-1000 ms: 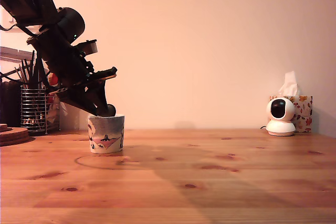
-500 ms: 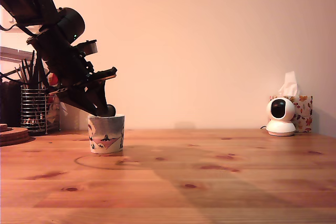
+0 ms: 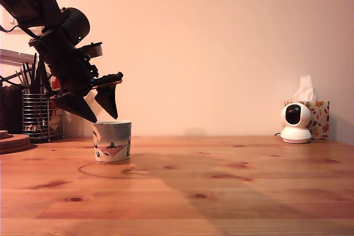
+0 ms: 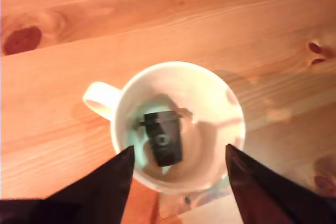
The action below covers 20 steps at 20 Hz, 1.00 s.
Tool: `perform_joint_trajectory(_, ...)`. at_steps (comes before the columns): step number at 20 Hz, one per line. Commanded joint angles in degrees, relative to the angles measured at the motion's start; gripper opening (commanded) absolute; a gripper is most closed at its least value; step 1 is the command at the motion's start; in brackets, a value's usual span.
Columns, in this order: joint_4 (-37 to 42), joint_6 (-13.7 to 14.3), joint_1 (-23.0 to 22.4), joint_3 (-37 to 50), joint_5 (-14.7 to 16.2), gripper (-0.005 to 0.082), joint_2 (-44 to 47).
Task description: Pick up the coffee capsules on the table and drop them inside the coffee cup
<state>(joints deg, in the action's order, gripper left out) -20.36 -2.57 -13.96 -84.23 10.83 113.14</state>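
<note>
Hand (image 3: 104,115): fingers spread apart, holding nothing, poised just above the coffee cup (image 3: 112,141) standing on the desk (image 3: 232,192). Black-brown coffee capsule (image 4: 164,139): lying on its side at the cup's bottom, directly beneath the hand. The wrist view alone shows the capsule and a small handle (image 4: 100,98); the exterior view shows only the cup's painted outer wall.

Capsule (image 4: 164,139) in cup (image 3: 112,141), cup on table (image 3: 221,192) — claw (image 3: 104,118) just abv.

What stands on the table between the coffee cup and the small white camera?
Nothing. In the exterior view, the table between the coffee cup and the white camera is bare wood with only dark knots and shadow.
</note>
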Motion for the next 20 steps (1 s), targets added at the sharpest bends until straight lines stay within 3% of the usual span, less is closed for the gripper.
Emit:
perform_joint_trajectory(1, 0.13, 0.26, 0.09, -0.24, 0.04, 0.0497, 0.50)
perform_joint_trajectory(4, -0.04, 1.03, 0.09, -0.24, 0.13, 0.0411, -0.39)
perform_joint_trajectory(6, -0.37, 1.27, 0.09, -0.24, 0.28, 0.0256, -1.51)
perform_joint_trajectory(8, -0.94, 1.29, 0.09, -0.24, 0.28, 0.0034, -2.99)
perform_joint_trajectory(9, -0.96, 1.29, 0.09, -0.24, 0.31, -0.0027, -3.85)
perform_joint_trajectory(20, -1.01, 1.49, 0.09, 1.09, 2.86, -0.0024, -13.81)
